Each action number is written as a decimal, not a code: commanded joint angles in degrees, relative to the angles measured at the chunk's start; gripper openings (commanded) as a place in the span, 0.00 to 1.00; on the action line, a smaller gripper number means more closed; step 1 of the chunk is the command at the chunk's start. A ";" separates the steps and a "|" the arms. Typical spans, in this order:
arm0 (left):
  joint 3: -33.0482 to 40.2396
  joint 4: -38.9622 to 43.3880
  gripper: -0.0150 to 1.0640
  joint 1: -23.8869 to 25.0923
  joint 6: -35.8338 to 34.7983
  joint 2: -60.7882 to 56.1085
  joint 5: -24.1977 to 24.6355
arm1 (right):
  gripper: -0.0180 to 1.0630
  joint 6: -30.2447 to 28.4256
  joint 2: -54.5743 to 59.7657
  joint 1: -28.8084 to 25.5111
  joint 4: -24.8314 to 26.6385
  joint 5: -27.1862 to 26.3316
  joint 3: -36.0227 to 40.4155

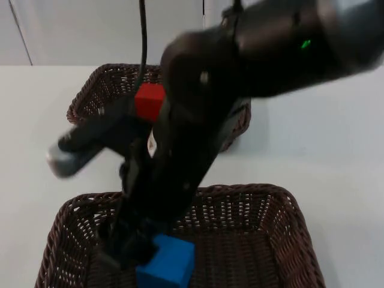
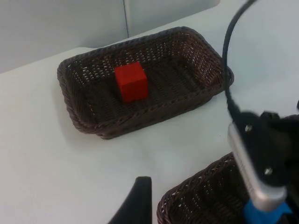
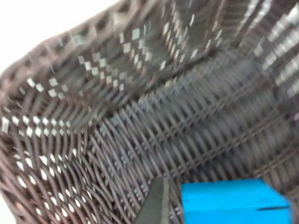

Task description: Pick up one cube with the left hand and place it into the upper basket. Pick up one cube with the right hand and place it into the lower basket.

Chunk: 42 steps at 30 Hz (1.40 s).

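The white tabletop carries two dark wicker baskets. The lower basket sits at the tabletop's near edge; the upper basket lies behind it, toward the far edge by the grey wall, the two a little apart with bare table between them.

The right arm is the largest thing in the top view. It comes in from the far right corner, crosses over the upper basket's right end, bends there and slopes steeply down into the left part of the lower basket. At its tip the right gripper is down inside that basket, by the left side of the blue cube. In the right wrist view one black fingertip stands just beside the cube, not touching it, with the basket's woven floor and wall close behind; the jaws are apart, not clamped on the cube.

The left arm waits off to the side, its left gripper hanging above bare tabletop between the baskets' left ends; only one fingertip is seen, so its spread cannot be told.

The red cube rests on the floor of the upper basket, about mid-length, clear of the walls.
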 commanded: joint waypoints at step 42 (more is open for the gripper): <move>0.11 -2.55 0.87 -0.25 0.30 -6.33 0.23 | 0.71 0.84 -44.08 0.20 0.22 -18.25 24.66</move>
